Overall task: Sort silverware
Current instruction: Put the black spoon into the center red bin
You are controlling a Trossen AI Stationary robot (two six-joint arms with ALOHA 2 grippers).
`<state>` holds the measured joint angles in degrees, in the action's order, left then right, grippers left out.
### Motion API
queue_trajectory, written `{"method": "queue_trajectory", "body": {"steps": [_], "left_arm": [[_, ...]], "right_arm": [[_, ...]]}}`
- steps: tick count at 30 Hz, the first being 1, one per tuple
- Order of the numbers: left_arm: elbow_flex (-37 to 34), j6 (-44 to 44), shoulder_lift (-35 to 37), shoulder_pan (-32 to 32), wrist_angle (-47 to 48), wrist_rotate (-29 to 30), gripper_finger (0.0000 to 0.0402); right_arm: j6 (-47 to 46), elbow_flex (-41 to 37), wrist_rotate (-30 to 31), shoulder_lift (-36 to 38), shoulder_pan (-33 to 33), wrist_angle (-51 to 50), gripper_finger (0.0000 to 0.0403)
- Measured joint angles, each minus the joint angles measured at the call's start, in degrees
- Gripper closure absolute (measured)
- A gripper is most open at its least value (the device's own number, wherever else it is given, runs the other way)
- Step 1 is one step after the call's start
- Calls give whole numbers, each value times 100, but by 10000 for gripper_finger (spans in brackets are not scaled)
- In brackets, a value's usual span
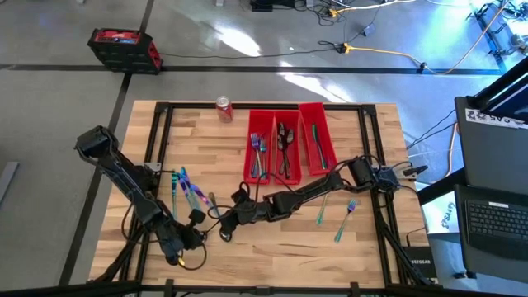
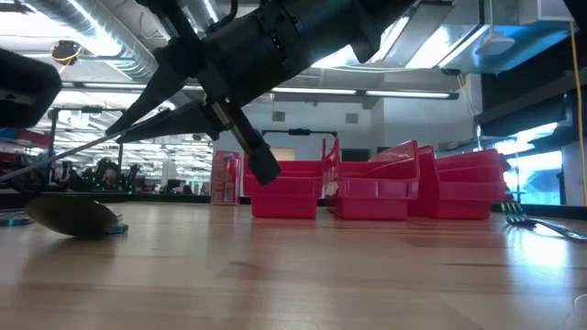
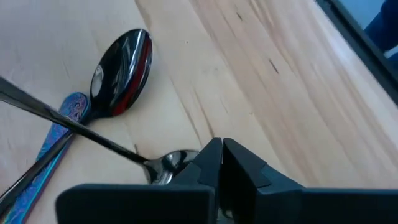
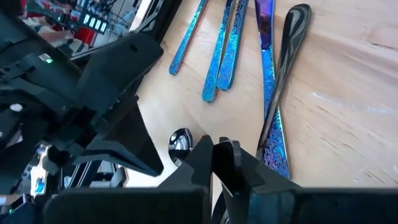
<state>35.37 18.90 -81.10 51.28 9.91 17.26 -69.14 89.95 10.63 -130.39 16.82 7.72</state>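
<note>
High view: the left gripper (image 1: 198,219) and right gripper (image 1: 224,224) converge on the same near-left patch of the table (image 1: 272,247), almost touching, so a collision between the two arms is the main hazard if either moves without the other clearing. The left arm runs from its base at the left edge down toward the front; the right arm stretches low across the table from the right side. Loose silverware lies just beside them in a small pile (image 1: 188,191), two forks (image 1: 345,219) lie well apart on the right, and sorted pieces sit in the red bins (image 1: 323,157); a soda can (image 1: 223,108) stands at the far edge. Low view: a spoon (image 2: 75,216) rests bowl-down on the table at left, with a dark gripper angled steeply above; a careless descent could flick it away. Left wrist view: the left gripper's fingers (image 3: 239,167) are pressed together at a spoon's bowl (image 3: 171,165), whose handle rises off the table; whether it is truly pinched cannot be told, and a thin bite could let it slip. A second spoon (image 3: 121,71) lies near. Right wrist view: the right gripper's fingers (image 4: 227,158) are closed on the handle end of the spoon at the left gripper, hovering beside teal handles (image 4: 217,56).
</note>
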Motion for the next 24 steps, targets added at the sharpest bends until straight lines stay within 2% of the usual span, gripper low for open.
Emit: {"method": "queue_trajectory", "body": {"steps": [10, 13, 24], "left_arm": [[896, 31, 2, 356, 1472, 90, 401], [1111, 92, 9, 458, 1830, 328, 401], [1157, 346, 181, 640, 2095, 1184, 401]], "right_arm": [[30, -9, -325, 105, 2, -60, 403], [109, -15, -330, 208, 11, -135, 402], [382, -20, -338, 686, 53, -517, 402]]}}
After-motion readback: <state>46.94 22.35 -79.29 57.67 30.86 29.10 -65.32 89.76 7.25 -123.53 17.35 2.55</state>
